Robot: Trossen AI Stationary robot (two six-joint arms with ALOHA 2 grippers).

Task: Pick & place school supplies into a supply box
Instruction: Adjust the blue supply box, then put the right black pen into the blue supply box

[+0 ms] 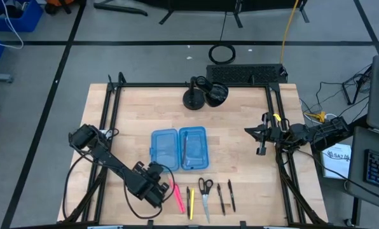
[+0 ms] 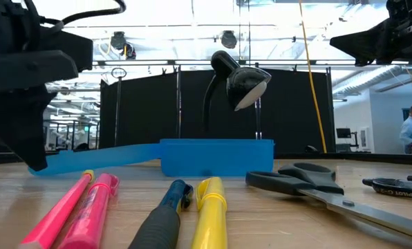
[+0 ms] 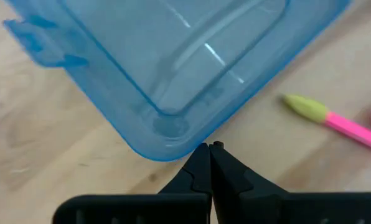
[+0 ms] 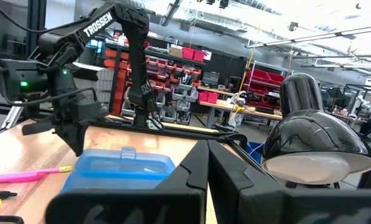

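Observation:
The translucent blue supply box (image 1: 179,149) lies open on the table, both halves flat; it also shows in the low view (image 2: 216,155). Near the table's front edge lies a row of supplies: a pink pen (image 1: 177,198), black and yellow pens (image 1: 190,202), scissors (image 1: 205,191) and two dark pens (image 1: 225,196). My left gripper (image 3: 209,148) is shut and stands low by the near left corner (image 3: 170,146) of the box's left half, beside the pink pen (image 3: 344,124). My right gripper (image 4: 207,149) is shut and hangs above the table's right side (image 1: 261,140). My left gripper has its shut fingertips right at the near left corner (image 3: 192,144) of the box's left half, coming from above and from the near side. I cannot tell whether they touch the plastic. The box lies flat on the table.
A black desk lamp (image 1: 202,95) stands at the table's far edge. A black frame rail (image 1: 113,95) runs around the table top. In the low view the pens (image 2: 88,200) and the scissors (image 2: 310,185) lie close to the near edge. Bare wood lies between the box and my right arm.

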